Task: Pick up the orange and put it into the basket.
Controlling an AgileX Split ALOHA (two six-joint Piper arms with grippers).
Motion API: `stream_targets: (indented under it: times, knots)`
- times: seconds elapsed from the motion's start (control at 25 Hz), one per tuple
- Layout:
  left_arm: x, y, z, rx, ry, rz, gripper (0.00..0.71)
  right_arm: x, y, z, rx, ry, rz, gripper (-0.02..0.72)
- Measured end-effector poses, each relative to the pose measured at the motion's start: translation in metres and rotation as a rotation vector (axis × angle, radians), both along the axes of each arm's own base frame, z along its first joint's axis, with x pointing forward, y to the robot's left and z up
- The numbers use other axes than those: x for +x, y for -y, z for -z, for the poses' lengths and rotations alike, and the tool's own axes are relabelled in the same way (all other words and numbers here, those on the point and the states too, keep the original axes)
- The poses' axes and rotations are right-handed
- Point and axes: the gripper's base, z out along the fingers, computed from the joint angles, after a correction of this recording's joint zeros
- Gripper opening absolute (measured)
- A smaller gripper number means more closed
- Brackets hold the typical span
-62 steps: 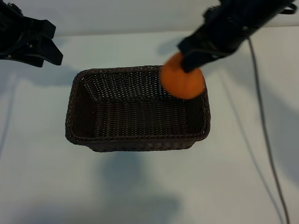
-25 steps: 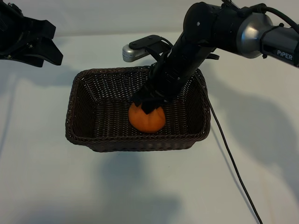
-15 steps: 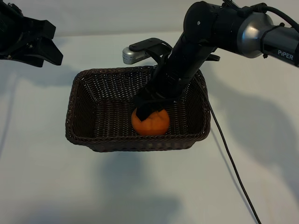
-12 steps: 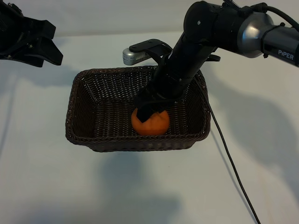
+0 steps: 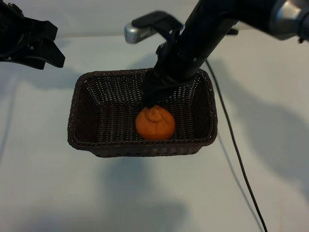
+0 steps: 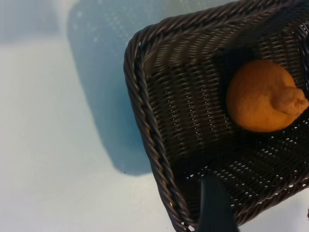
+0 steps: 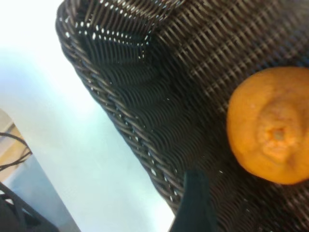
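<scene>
1. Although the orange [image 5: 155, 123] sits on the floor of the basket [image 5: 82, 87], the job looks finished only if the fruit stays put. It rests near the front wall, knob up, apart from both arms.

2. Right end effector [image 5: 152, 96]: above the orange, over the basket's middle, clear of the fruit. Nothing between its fingers. From the exterior view the fingers look parted, and in the right wrist view only one dark finger [image 7: 193, 205] shows beside the weave; I read it as open and empty.

3. Left end effector [image 5: 46, 48]: parked off the basket's far-left corner, above the tabletop [image 5: 43, 188]. Holds nothing. One dark finger [image 6: 215, 205] shows in its wrist view over the basket rim; I read it as open.

4. Risk, rolling: the orange is round and lies on a woven floor. A nudge from the right arm could roll it, though the walls should hold it in.

5. Risk, snagging: the right arm hangs low over the braided rim. A sideways retreat could catch the rim and drag or tip the basket.

6. Risk, cable: a dark cable [image 5: 236, 150] trails across the tabletop just beside the basket's right side. A sweeping arm could pull it against the basket.
</scene>
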Motion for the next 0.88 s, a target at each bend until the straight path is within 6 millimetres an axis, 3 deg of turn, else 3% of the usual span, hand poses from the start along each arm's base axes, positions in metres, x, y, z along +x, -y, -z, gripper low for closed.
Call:
stream_targets:
  times: [0.2, 0.6, 0.88]
  knots:
    - [0.0, 0.0, 0.0, 0.0, 0.0, 0.0, 0.487, -0.004, 0.021, -0.019, -0.017, -0.017, 0.027, 0.53]
    - [0.0, 0.0, 0.0, 0.0, 0.001, 0.002, 0.487, 0.009, 0.097, -0.05, -0.013, 0.038, 0.192, 0.53]
    - [0.0, 0.0, 0.0, 0.003, 0.007, 0.016, 0.487, 0.007, 0.128, -0.063, -0.088, 0.109, 0.233, 0.529]
